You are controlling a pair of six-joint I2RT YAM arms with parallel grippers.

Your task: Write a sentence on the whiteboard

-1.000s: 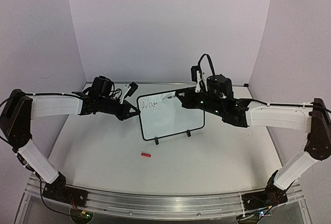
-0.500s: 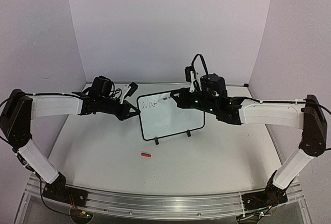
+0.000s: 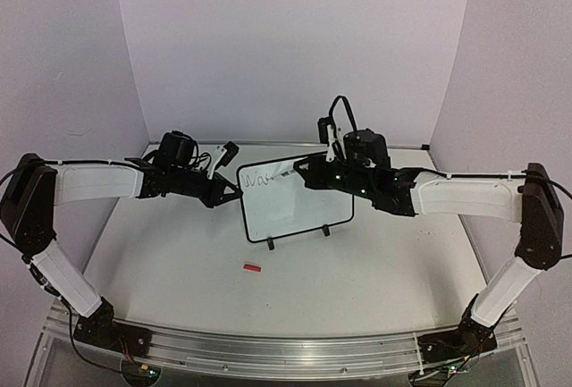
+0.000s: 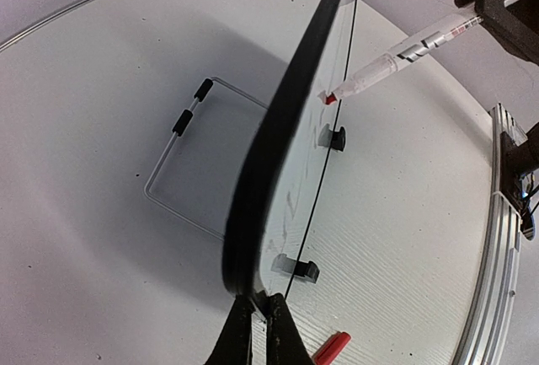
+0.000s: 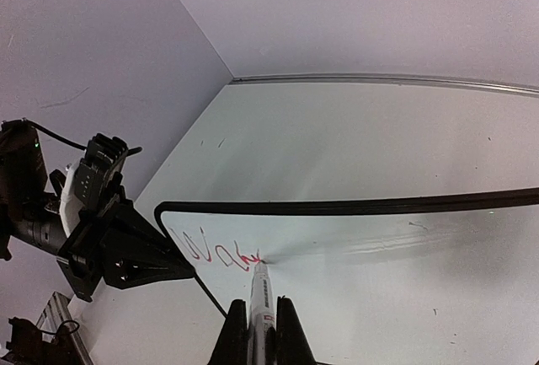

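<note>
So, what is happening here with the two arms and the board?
The left arm steadies the standing whiteboard, its jaws shut on the frame's edge. The right arm holds a marker in its jaws, the tip on the board near the upper corner beside the left arm. Only a few red strokes are written, so the sentence is not finished. A red cap lies on the table in front.
</note>
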